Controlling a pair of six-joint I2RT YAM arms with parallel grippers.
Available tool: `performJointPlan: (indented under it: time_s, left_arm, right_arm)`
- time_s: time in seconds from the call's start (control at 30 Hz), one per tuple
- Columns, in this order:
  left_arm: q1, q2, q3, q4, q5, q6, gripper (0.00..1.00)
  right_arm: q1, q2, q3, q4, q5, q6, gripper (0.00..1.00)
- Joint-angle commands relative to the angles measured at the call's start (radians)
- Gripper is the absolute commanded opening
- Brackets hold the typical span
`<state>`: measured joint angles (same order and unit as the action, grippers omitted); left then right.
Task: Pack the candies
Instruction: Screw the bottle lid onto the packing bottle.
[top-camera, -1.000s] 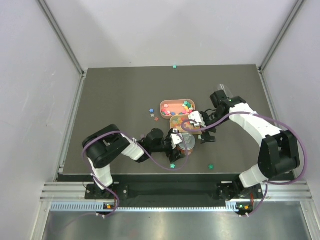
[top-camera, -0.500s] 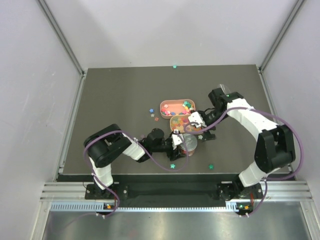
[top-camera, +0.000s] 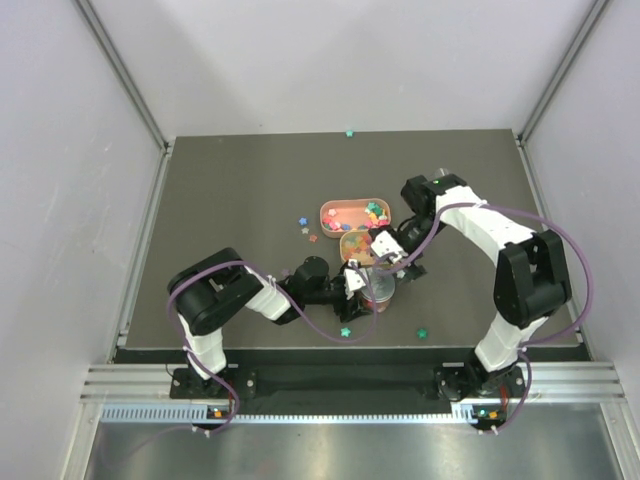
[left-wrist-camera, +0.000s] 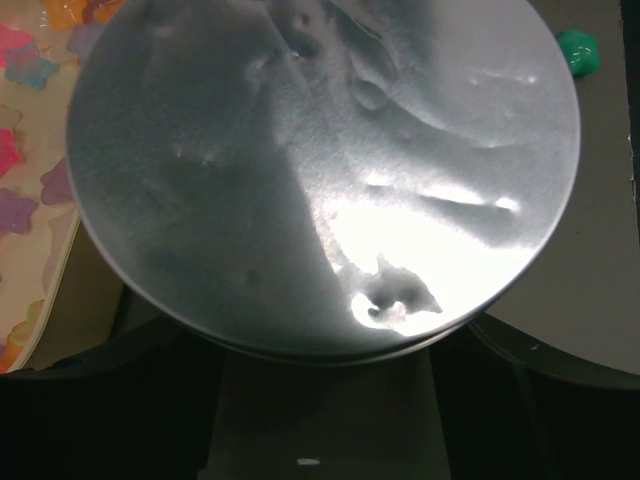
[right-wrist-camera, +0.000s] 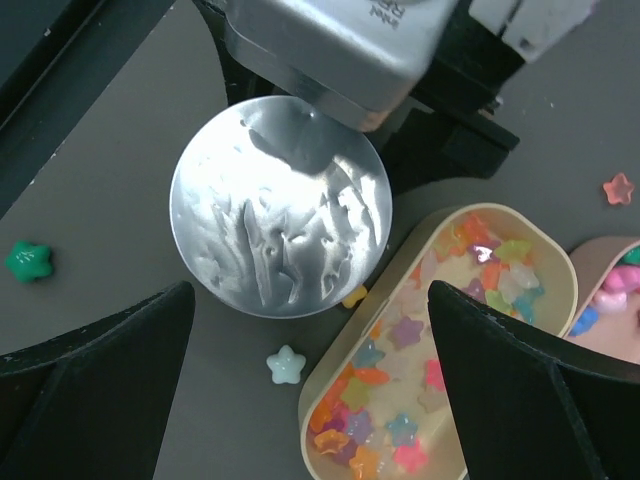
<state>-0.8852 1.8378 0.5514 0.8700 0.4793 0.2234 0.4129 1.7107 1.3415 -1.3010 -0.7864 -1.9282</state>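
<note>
The clear round jar, closed by a silver lid, stands near the table's front middle. My left gripper is shut on the jar. In the left wrist view the lid fills the frame, with dark fingers flanking it below. My right gripper hovers open and empty over the near end of a beige tray. In the right wrist view the right gripper has wide jaws. The tray rim holds multicoloured star candies. The lid lies upper left.
A pink tray with more candies sits behind the beige one. Loose stars lie on the table: pale blue, yellow beside the lid, green, green, green, and a few left of the trays.
My right arm has swung its elbow left and the right gripper has shifted slightly left, over the beige tray. The left arm and the jar have not moved.
</note>
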Motion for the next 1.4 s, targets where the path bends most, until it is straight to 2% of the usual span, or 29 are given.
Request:
performJointPlan:
  time_s: [0.0, 0.27, 0.37, 0.57, 0.67, 0.8, 1.17, 1.37]
  left_arm:
    - [-0.014, 0.064, -0.022, -0.218, -0.030, 0.039, 0.37]
    - [-0.015, 0.069, -0.015, -0.232, -0.030, 0.039, 0.37]
    - [-0.014, 0.067, -0.015, -0.236, -0.030, 0.039, 0.37]
    - [-0.014, 0.071, -0.008, -0.246, -0.027, 0.039, 0.37]
    - [-0.014, 0.071, -0.007, -0.252, -0.028, 0.039, 0.37]
    - [-0.014, 0.067, -0.007, -0.253, -0.031, 0.040, 0.37]
    - [-0.014, 0.060, -0.008, -0.258, -0.034, 0.039, 0.37]
    - [-0.014, 0.054, -0.015, -0.250, -0.048, 0.036, 0.36]
  right_arm:
    - [0.029, 0.001, -0.002, -0.155, -0.022, -0.150, 1.00]
    - [0.072, 0.021, -0.004, -0.170, 0.003, -0.183, 1.00]
    - [0.079, 0.021, -0.007, -0.170, 0.004, -0.180, 0.95]
    - [0.081, 0.026, -0.011, -0.169, 0.010, -0.144, 0.78]
    - [0.083, 0.020, -0.024, -0.169, 0.000, -0.115, 0.75]
    - [0.092, 0.009, -0.076, -0.153, -0.030, -0.019, 0.74]
    - [0.129, -0.089, -0.219, 0.035, -0.088, 0.339, 0.73]
    - [0.133, -0.105, -0.346, 0.169, -0.057, 0.510, 0.73]
